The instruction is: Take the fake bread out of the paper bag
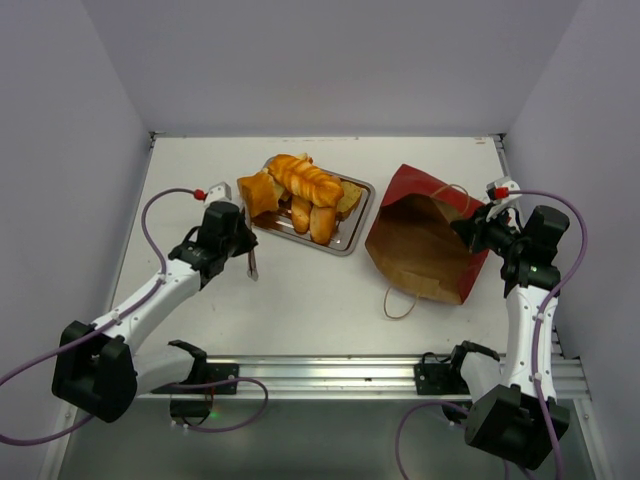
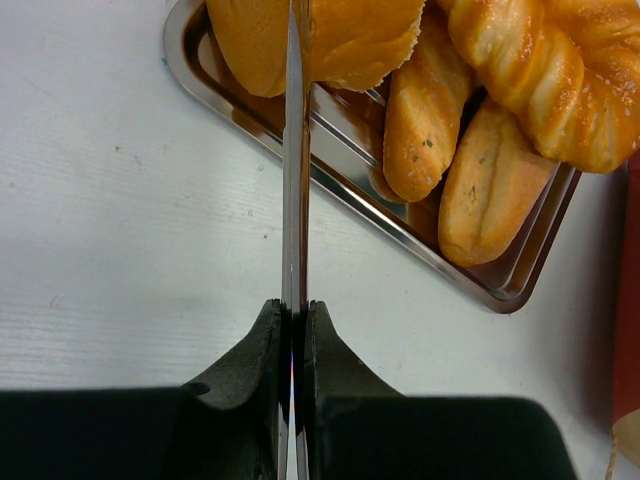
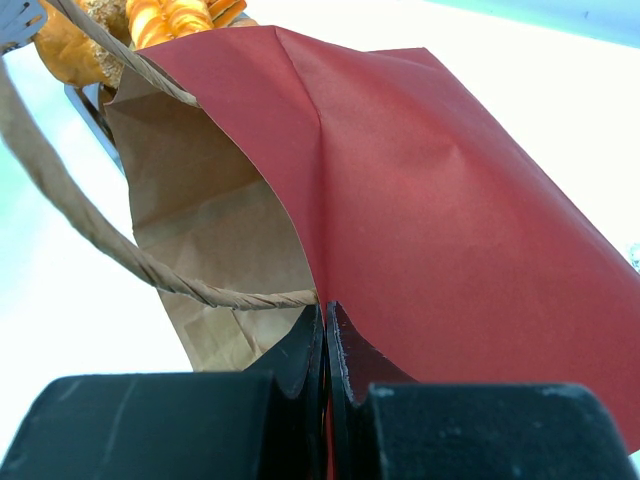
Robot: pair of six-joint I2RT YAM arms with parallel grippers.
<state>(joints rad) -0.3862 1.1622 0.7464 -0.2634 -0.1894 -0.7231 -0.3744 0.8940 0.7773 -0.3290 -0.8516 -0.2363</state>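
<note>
The fake bread lies piled in a steel tray (image 1: 345, 243): a braided loaf (image 1: 305, 178), a toast slice (image 1: 258, 192) and baguette-like loaves (image 1: 322, 220). The left wrist view shows the toast (image 2: 340, 40), loaves (image 2: 425, 110) and braid (image 2: 545, 75). My left gripper (image 1: 240, 238) (image 2: 293, 308) is shut on a thin steel tool (image 2: 296, 180) whose far end reaches the toast. The dark-red paper bag (image 1: 430, 235) lies on its side right of the tray, its tan inside showing no bread. My right gripper (image 1: 472, 230) (image 3: 325, 310) is shut on the bag's rim (image 3: 450, 200).
A twine handle (image 1: 398, 305) loops onto the table in front of the bag; the other (image 3: 120, 255) hangs by my right fingers. White walls close in the table on three sides. A metal rail (image 1: 330, 372) runs along the near edge.
</note>
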